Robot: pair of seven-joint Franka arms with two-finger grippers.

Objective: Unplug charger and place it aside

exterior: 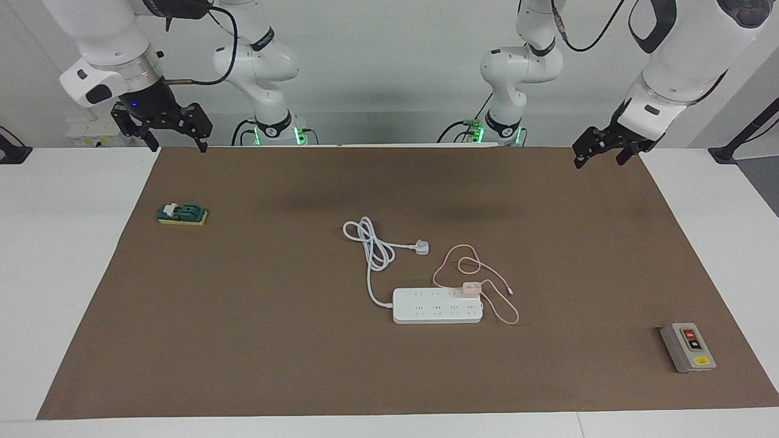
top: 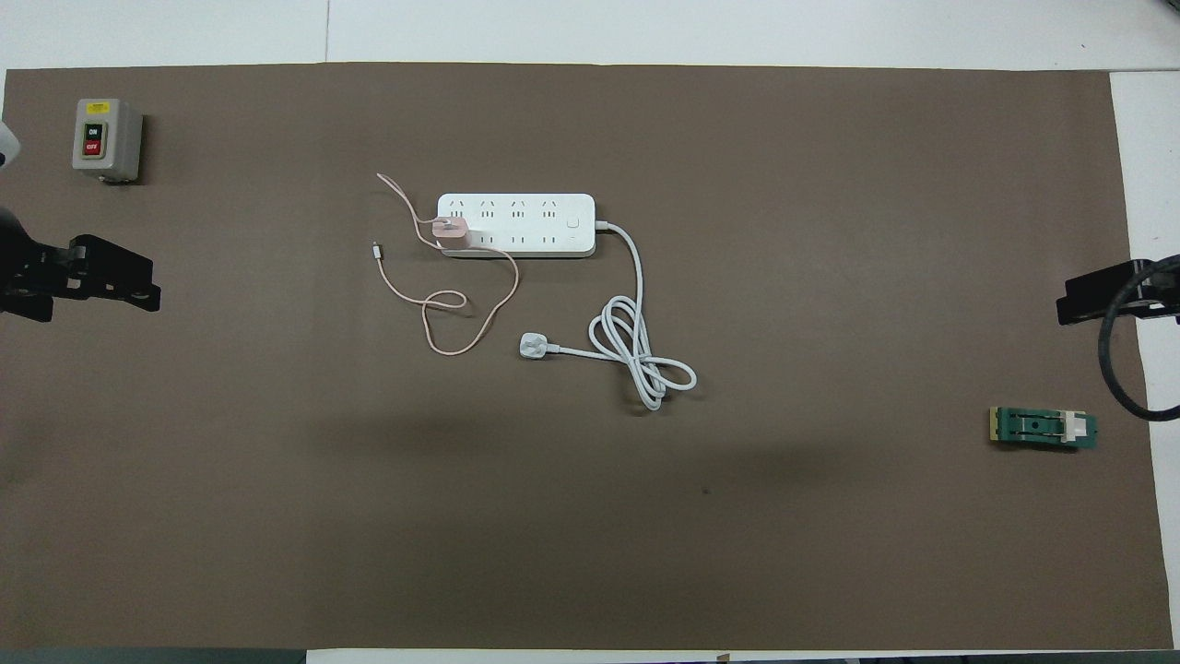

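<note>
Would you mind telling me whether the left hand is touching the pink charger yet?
Apart. The facing view shows the left hand raised at the mat's edge nearest the robots, with bare brown mat and the pink cable between it and the charger, which sits plugged into the power strip.

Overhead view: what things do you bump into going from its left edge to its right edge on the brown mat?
Grey switch box → pink charger → white power strip → white cord's coil → green switch.

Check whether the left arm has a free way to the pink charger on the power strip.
Probably yes: the charger sits at the power strip's end toward the left arm, and only bare mat and its pink cable lie between it and the open left gripper.
</note>
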